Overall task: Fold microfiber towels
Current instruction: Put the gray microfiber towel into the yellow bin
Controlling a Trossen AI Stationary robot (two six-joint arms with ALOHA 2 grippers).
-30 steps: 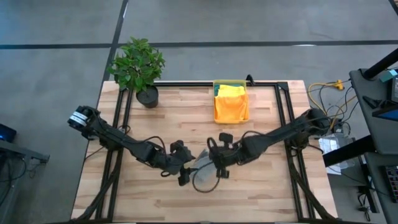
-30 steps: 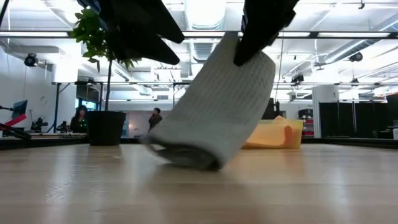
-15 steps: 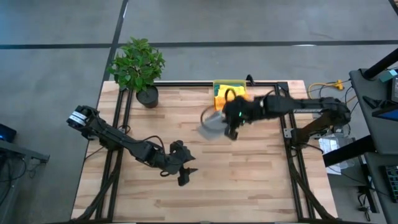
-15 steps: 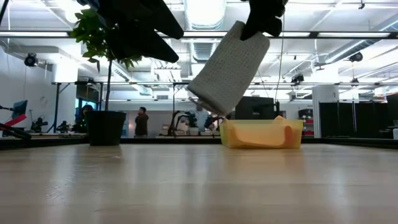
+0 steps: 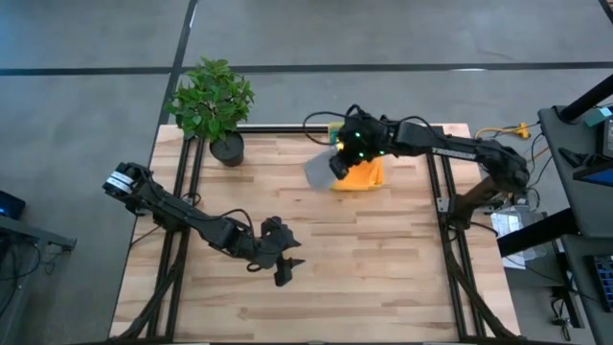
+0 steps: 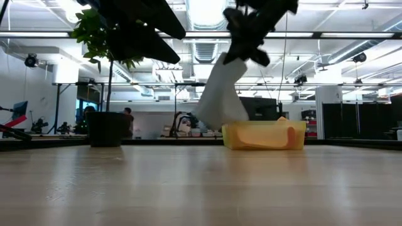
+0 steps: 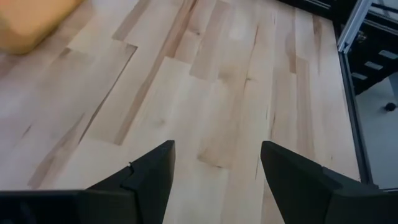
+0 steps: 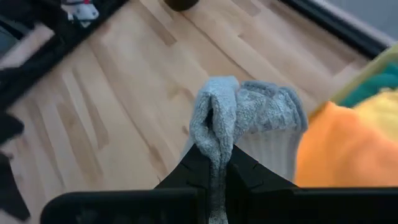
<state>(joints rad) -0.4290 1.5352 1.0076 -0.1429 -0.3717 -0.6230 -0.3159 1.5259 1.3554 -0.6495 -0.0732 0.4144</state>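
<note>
My right gripper (image 5: 341, 160) is shut on the folded light grey towel (image 5: 319, 172), held in the air just left of the yellow bin (image 5: 356, 127) at the table's far edge. The towel also shows in the low view (image 6: 220, 94) and the right wrist view (image 8: 249, 118). Orange (image 8: 339, 155), yellow (image 8: 379, 106) and teal (image 8: 367, 87) towels lie in the bin, the orange one draped over its near wall. My left gripper (image 5: 285, 270) is open and empty, low over the table's near middle. My right gripper pinches a bunched fold of the grey towel's upper end (image 8: 214, 134) between its two fingers, several layers together. The fingers slant down from the table's right. The towel hangs below them, slack and clear of the table, its lower end (image 6: 210, 120) beside the bin's left wall.
A potted plant (image 5: 213, 101) stands at the far left of the table. A black frame rail (image 5: 287, 127) runs along the far edge. Bare wood (image 5: 383, 259) lies between the two arms.
My right gripper has gone up and toward the table's far edge, from beside my left gripper to the yellow bin, carrying the grey towel. The towel's lower end lay on the table a second ago; now the whole towel hangs clear.
</note>
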